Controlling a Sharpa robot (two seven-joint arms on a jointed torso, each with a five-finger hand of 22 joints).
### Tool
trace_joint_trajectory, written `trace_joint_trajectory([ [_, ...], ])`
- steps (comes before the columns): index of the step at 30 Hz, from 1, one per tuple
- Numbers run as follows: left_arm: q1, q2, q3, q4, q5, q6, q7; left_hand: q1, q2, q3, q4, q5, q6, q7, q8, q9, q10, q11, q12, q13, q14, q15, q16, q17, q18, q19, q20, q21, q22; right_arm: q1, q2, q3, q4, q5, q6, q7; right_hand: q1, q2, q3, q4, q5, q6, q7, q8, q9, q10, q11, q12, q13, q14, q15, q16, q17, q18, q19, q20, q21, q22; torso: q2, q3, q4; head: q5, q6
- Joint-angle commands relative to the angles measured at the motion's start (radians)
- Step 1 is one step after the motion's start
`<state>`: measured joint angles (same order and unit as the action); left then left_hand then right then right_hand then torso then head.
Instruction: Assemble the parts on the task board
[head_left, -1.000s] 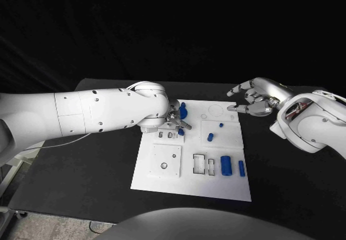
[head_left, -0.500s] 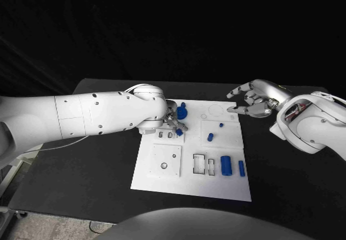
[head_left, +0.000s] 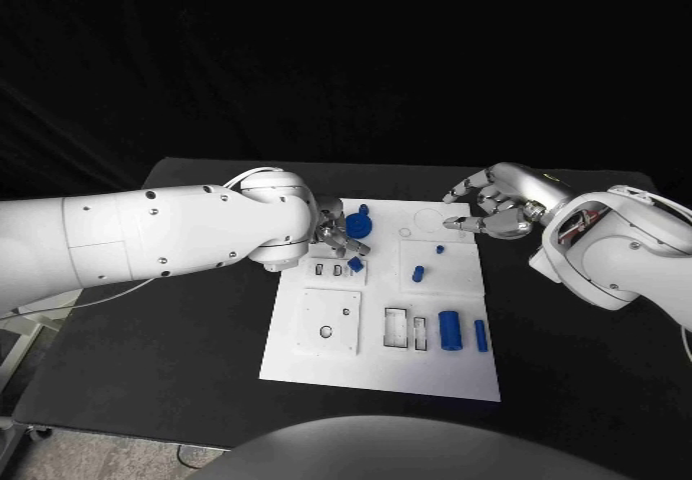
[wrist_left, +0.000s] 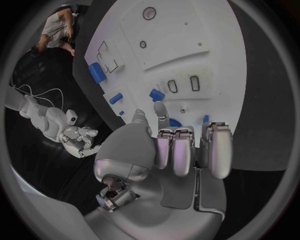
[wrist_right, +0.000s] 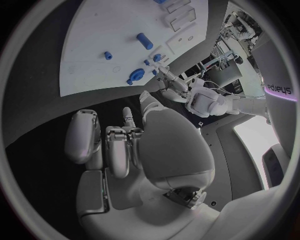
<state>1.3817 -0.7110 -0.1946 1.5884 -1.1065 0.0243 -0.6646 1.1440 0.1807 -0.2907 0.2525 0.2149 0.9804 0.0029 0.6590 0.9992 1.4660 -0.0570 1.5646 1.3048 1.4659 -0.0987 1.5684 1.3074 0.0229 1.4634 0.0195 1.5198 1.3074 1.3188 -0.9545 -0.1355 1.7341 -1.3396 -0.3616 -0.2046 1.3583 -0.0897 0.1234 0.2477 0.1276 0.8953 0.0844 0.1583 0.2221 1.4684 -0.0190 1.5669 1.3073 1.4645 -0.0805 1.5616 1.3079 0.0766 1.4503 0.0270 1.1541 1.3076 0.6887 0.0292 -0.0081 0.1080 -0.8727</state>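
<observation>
The white task board (head_left: 433, 375) lies mid-table. My left hand (head_left: 339, 241) hovers over its far left part, most fingers folded to the palm (wrist_left: 187, 150) and two fingertips (wrist_left: 160, 107) reaching toward a small blue part (head_left: 355, 264) beside two small slots. I see nothing held in it. A round blue part (head_left: 358, 225) stands just beyond that hand. My right hand (head_left: 490, 212) floats at the board's far right corner, fingers half bent and apart, empty. A short blue peg (head_left: 418, 272), a thick blue cylinder (head_left: 451, 330) and a slim blue bar (head_left: 480, 335) lie on the board.
A square plate with a hole (head_left: 330, 321) and two rectangular cut-outs (head_left: 398, 328) sit in the board's near half. Black table (head_left: 159, 330) surrounds the board. A thin cable (head_left: 108, 290) runs under my left arm.
My left arm has swung and its hand has drawn slightly left along the board. My right hand has edged a little left toward the board's corner. The small blue part by the slots has shifted slightly; the other parts look unmoved.
</observation>
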Motion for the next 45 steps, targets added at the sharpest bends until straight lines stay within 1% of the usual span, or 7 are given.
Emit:
trace_joint_trajectory([
  [1,0.02,-0.041,0.008,0.04,-0.012,-0.017,0.047,0.003,-0.019,-0.002,0.007,-0.011,-0.012,-0.004,0.01,0.025,0.105,-0.005,0.006,0.266,0.105,-0.004,0.002,0.263,0.004,0.032,-0.007,-0.002,0.167,-0.003,0.02,0.0,0.009,-0.056,0.014,-0.04,-0.006,0.006,-0.009,0.001,0.009,0.016,0.001,0.01,0.005,0.102,0.008,0.004,0.263,0.102,0.007,-0.006,0.246,0.002,0.001,0.009,-0.001,0.159,-0.002,-0.0013,-0.0033,-0.009,0.0],
  [5,0.044,-0.096,0.013,0.069,0.003,0.052,0.071,0.023,-0.026,-0.001,0.008,-0.046,-0.045,0.005,-0.004,0.049,0.105,0.002,0.006,0.266,0.105,0.003,0.002,0.263,0.01,0.013,-0.005,-0.016,0.146,-0.01,0.064,0.0,0.006,-0.074,0.033,-0.069,-0.025,0.006,-0.018,0.002,0.019,0.034,0.003,0.021,0.017,0.102,0.01,0.004,0.263,0.101,0.008,-0.012,0.24,0.002,0.001,0.01,-0.003,0.159,-0.004,-0.0029,-0.0003,-0.018,0.0],
  [9,0.052,-0.127,0.009,0.072,0.04,0.109,0.074,-0.01,-0.034,-0.027,0.034,-0.068,-0.082,0.023,-0.045,0.048,0.105,0.016,0.006,0.266,0.105,0.014,0.002,0.263,0.013,-0.003,0.006,-0.028,0.131,-0.017,0.111,0.001,-0.007,-0.109,0.052,-0.1,-0.049,0.003,-0.03,0.003,0.036,0.054,0.0,0.04,0.036,0.102,0.009,0.004,0.263,0.099,0.008,-0.021,0.231,0.002,0.001,0.01,-0.004,0.159,-0.005,-0.0061,0.0027,-0.026,0.0],
  [15,0.057,-0.159,-0.004,0.068,0.118,0.151,0.064,-0.038,-0.019,-0.046,0.037,-0.075,-0.097,0.034,-0.083,0.043,0.105,0.027,0.006,0.266,0.105,0.025,0.002,0.263,0.017,-0.015,0.016,-0.038,0.12,-0.045,0.195,0.001,-0.034,-0.198,0.088,-0.17,-0.095,-0.004,-0.046,0.007,0.061,0.067,-0.004,0.069,0.067,0.102,0.006,0.004,0.263,0.095,0.005,-0.037,0.212,0.004,0.0,0.007,-0.012,0.156,-0.006,-0.0187,0.0067,-0.038,0.0],
  [22,0.058,-0.187,-0.013,0.083,0.141,0.109,0.105,-0.02,-0.013,-0.045,0.032,-0.055,-0.092,0.036,-0.099,0.042,0.105,0.03,0.006,0.266,0.105,0.028,0.002,0.263,0.015,-0.008,0.021,-0.033,0.129,-0.085,0.293,0.002,-0.076,-0.278,0.103,-0.239,-0.121,-0.008,-0.052,0.009,0.07,0.077,-0.008,0.09,0.091,0.102,0.009,0.004,0.263,0.093,0.006,-0.047,0.2,0.006,-0.002,0.007,-0.024,0.153,-0.005,-0.0293,0.0158,-0.052,0.0],
  [27,0.058,-0.203,-0.016,0.09,0.144,0.088,0.126,-0.009,-0.01,-0.045,0.032,-0.042,-0.087,0.036,-0.104,0.043,0.105,0.03,0.006,0.266,0.105,0.028,0.002,0.263,0.016,-0.009,0.022,-0.035,0.128,-0.102,0.345,0.004,-0.11,-0.315,0.105,-0.266,-0.129,-0.009,-0.049,-0.002,0.112,0.09,-0.014,0.116,0.122,0.102,0.006,0.004,0.263,0.092,0.004,-0.052,0.193,0.007,-0.002,0.006,-0.028,0.152,-0.005,-0.032,0.0208,-0.059,0.0],
  [45,0.057,-0.219,-0.022,0.09,0.145,0.078,0.132,-0.002,-0.004,-0.044,0.033,-0.031,-0.083,0.036,-0.11,0.044,0.105,0.031,0.006,0.266,0.105,0.029,0.002,0.263,0.018,-0.015,0.023,-0.039,0.122,-0.154,0.43,0.006,-0.18,-0.365,0.127,-0.29,-0.136,-0.008,-0.047,-0.01,0.127,0.087,-0.015,0.13,0.145,0.102,0.007,0.004,0.263,0.09,0.005,-0.062,0.182,0.009,-0.004,0.006,-0.038,0.15,-0.005,-0.0293,0.0151,-0.059,0.0],
])
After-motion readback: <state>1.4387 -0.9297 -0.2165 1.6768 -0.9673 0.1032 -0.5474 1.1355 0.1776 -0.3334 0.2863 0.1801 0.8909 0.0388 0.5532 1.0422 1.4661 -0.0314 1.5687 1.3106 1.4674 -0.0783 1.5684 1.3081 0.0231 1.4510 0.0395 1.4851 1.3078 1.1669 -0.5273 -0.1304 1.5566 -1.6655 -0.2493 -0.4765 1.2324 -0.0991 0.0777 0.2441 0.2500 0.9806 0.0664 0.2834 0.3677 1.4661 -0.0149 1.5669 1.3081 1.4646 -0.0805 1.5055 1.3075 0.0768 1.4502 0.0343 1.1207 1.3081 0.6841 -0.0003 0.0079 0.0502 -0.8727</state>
